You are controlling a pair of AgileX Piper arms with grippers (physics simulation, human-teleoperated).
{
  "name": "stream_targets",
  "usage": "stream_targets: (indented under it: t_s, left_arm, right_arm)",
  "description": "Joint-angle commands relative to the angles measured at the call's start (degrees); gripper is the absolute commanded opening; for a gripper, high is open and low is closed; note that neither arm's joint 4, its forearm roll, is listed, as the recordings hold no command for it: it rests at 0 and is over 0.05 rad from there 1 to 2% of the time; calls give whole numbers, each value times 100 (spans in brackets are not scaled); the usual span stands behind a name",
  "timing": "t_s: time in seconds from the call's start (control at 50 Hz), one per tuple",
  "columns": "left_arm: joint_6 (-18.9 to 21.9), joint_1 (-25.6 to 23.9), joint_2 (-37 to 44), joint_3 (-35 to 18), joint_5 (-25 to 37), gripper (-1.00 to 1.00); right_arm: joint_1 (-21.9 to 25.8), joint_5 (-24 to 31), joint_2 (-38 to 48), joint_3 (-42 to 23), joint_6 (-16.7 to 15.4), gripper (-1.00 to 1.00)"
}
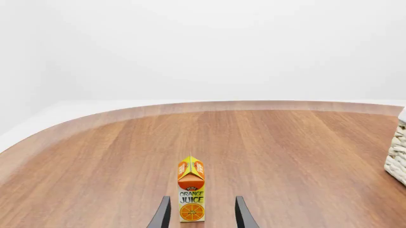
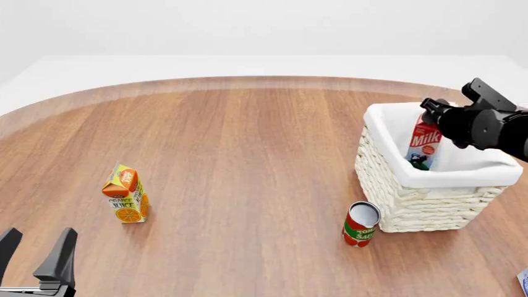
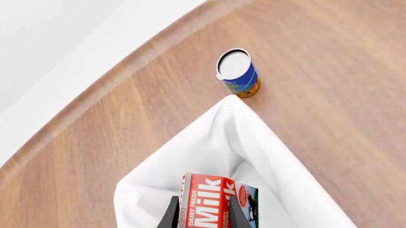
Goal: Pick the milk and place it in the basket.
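The right gripper (image 2: 431, 115) is clamped on the milk (image 2: 423, 145) by its red gable top, w/ the carton hanging down inside the basket (image 2: 396, 198), lower end well below the cloth-lined rim. Holding it by the top makes sense: the body stays free to go down between the basket walls w/o the fingers fouling the lining. In the right wrist view the milk (image 3: 212, 202) sits squarely btwn the two dark fingers (image 3: 171, 211), lettering facing the cam, white lining on either side, so the carton is centred in the grip rather than skewed. Can't tell if its base already touches the basket floor; that part is hidden by the wall in the front view. Judging by this, the task is nearly done, release being what's left, and a drop from here looks low-risk as the walls would catch it. The left gripper (image 2: 37, 250) is parked low at the near left edge, jaws spread wide and holding nothing, pointed at the orange juice carton (image 1: 191, 190), which stands upright just ahead of its tips, not touched. A red can (image 2: 360, 224) stands just beside the basket's near wall, and a blue can (image 3: 238, 73) beyond a basket corner, both clear of the action
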Motion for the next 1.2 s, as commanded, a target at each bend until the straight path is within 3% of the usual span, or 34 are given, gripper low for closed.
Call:
stream_targets:
  t_s: [0.02,1.2]
  left_arm:
    - [2,0,0,0,0,100]
    - [2,0,0,0,0,100]
  right_arm:
    - [-14,-92,2,-89,44,-100]
    - [26,-346,485,-24,-22,-100]
